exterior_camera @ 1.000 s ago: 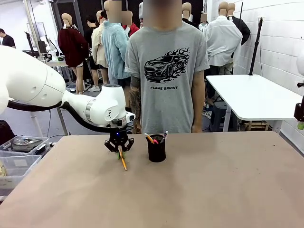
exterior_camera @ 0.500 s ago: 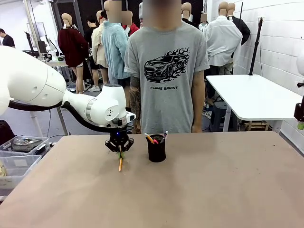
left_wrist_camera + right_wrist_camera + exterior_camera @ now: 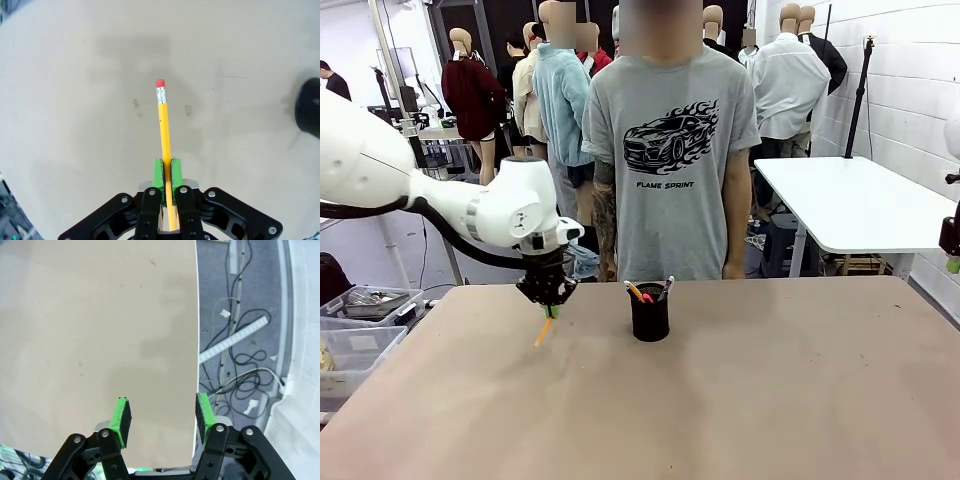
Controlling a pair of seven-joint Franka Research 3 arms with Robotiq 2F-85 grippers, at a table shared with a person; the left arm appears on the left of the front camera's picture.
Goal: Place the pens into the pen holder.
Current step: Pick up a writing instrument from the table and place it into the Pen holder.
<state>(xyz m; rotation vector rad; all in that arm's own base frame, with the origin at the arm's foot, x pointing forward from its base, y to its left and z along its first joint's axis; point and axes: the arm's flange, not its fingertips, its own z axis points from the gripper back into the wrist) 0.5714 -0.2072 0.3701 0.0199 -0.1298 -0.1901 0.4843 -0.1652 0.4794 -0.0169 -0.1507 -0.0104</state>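
Note:
My left gripper [image 3: 549,309] is shut on a yellow pencil [image 3: 545,330] and holds it above the table, left of the pen holder [image 3: 649,312]. In the left wrist view the pencil [image 3: 163,135] runs straight out between the green pads [image 3: 158,175], its red eraser end pointing away. The black mesh pen holder stands mid-table at the far side with an orange-red pen [image 3: 636,291] and a white-silver pen [image 3: 667,287] sticking out; its dark edge [image 3: 309,112] shows at the right of the left wrist view. My right gripper [image 3: 160,417] is open over the table's edge with nothing between its fingers.
A person in a grey T-shirt [image 3: 670,150] stands at the far side behind the pen holder. Plastic bins [image 3: 355,330] sit off the table's left. A white table [image 3: 850,200] stands at the back right. Cables [image 3: 240,355] lie on the floor beside the table edge.
My left gripper closed on the pencil, lifted it and moved left, away from the pen holder. The right arm has not moved.

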